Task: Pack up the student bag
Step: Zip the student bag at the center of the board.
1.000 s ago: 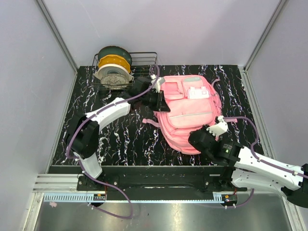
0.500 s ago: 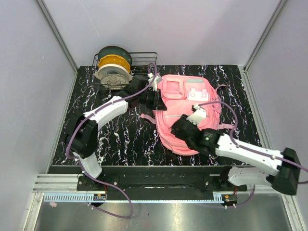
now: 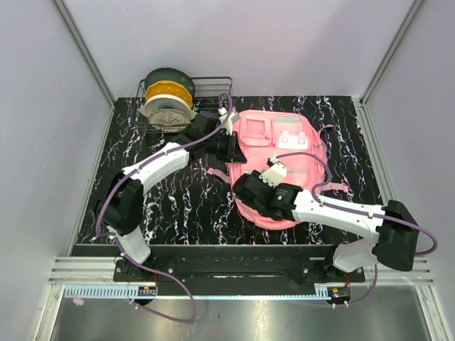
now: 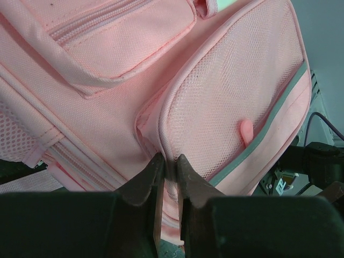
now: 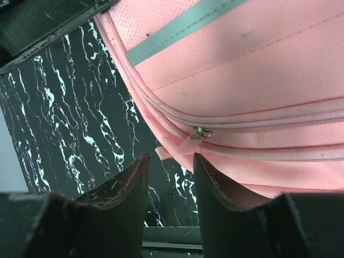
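The student bag [image 3: 256,153] is a large pink backpack lying flat on the black marbled table [image 3: 178,206]. My left gripper [image 3: 233,148] is at the bag's left edge, shut on a fold of fabric at the seam of the mesh side pocket [image 4: 231,91]; the left wrist view shows its fingers [image 4: 171,161] pinching that seam. My right gripper [image 3: 242,188] is at the bag's lower left edge. In the right wrist view it [image 5: 169,158] stands open with nothing between its fingers. The metal zipper pull [image 5: 202,132] with its pink tab lies just beyond the fingertips.
A wire dish rack holding plates and bowls stands at the table's back left corner. Grey walls enclose the table on three sides. A metal rail [image 3: 213,256] runs along the near edge. A pink strap [image 3: 334,186] trails off the bag's right side.
My right arm has swung left across the bag, from its lower right to its lower left edge, and its jaws have opened. The left gripper keeps its pinch; the bag shifted slightly.
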You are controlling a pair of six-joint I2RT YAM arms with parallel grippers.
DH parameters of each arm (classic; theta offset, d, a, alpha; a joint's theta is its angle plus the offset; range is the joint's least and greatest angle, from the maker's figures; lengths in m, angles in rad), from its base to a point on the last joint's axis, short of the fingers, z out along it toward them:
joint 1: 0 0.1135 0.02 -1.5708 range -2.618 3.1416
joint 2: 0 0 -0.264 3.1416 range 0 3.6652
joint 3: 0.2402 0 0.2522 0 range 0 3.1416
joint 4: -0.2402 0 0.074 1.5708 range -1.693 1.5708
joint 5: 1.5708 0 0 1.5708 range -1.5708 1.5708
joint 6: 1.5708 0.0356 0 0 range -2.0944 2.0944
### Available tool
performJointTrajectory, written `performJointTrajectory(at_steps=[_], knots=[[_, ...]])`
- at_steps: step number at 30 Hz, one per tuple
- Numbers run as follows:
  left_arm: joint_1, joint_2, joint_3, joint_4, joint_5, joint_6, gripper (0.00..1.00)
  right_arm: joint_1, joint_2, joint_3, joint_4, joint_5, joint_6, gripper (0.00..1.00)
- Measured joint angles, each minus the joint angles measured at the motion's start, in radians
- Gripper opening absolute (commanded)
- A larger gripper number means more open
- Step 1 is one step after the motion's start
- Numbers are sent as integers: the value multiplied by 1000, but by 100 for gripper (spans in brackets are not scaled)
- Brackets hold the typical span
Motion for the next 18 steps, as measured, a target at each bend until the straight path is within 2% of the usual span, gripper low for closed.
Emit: performJointTrajectory(at_steps=[9,12,14,18], knots=[[0,0,1,-3,0,0,0,6,63,13,-54,51,104,39],[-1,0,2,-4,0,0,0,9,69,13,-61,73,121,30],[-1,-2,2,-5,0,0,0,6,70,14,-64,87,127,20],[-2,-5,2,-4,-3,0,0,-2,70,14,-68,98,134,13]])
